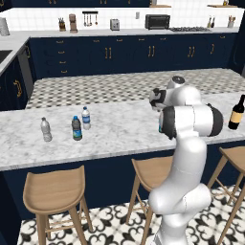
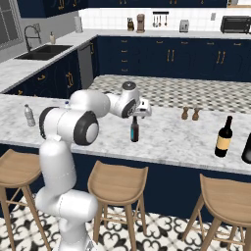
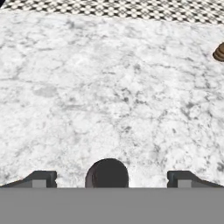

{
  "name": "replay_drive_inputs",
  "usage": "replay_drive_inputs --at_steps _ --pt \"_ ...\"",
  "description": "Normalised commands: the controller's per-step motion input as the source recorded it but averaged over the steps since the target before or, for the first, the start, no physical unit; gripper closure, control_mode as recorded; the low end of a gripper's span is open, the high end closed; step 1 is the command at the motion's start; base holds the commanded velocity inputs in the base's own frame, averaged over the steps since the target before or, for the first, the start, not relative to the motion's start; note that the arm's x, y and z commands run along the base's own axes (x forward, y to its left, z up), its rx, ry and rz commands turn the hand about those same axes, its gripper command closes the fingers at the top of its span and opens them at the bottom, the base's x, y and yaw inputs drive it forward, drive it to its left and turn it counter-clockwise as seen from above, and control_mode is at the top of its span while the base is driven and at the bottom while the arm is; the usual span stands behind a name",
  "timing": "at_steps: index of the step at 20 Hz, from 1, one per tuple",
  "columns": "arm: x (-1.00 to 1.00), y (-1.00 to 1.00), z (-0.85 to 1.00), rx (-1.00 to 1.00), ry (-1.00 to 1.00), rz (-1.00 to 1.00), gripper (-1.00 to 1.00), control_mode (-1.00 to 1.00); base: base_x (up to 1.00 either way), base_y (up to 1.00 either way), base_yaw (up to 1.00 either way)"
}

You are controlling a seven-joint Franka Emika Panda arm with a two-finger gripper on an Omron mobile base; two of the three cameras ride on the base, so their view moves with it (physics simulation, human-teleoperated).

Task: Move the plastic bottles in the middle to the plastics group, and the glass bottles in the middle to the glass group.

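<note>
Brown long-necked bottle (image 2: 134,129) stands upright on the marble table (image 2: 176,135), directly under the end effector (image 3: 108,179), whose fingers are spread wide with the bottle top between them, not pinching it.

Bare marble tabletop (image 3: 109,87) lies open around the brown long-necked bottle (image 2: 134,129) standing between the tool's (image 3: 109,178) wide-spread fingers.
</note>
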Motion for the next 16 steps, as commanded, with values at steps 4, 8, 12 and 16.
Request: replay_drive_inputs --at_steps 4,8,12,16 --pt "0.06 -0.05 -0.13 0.0 0.0 0.0 -1.0 -1.0 0.0 0.0 0.0" --pt "0.05 0.0 -0.14 0.0 0.0 0.0 -1.0 -1.0 0.0 0.0 0.0" --pt "0.09 0.02 -0.11 0.01 0.0 0.0 -1.0 -1.0 0.0 0.0 0.0" --pt "0.06 0.03 -0.09 0.01 0.0 0.0 -1.0 -1.0 0.0 0.0 0.0"
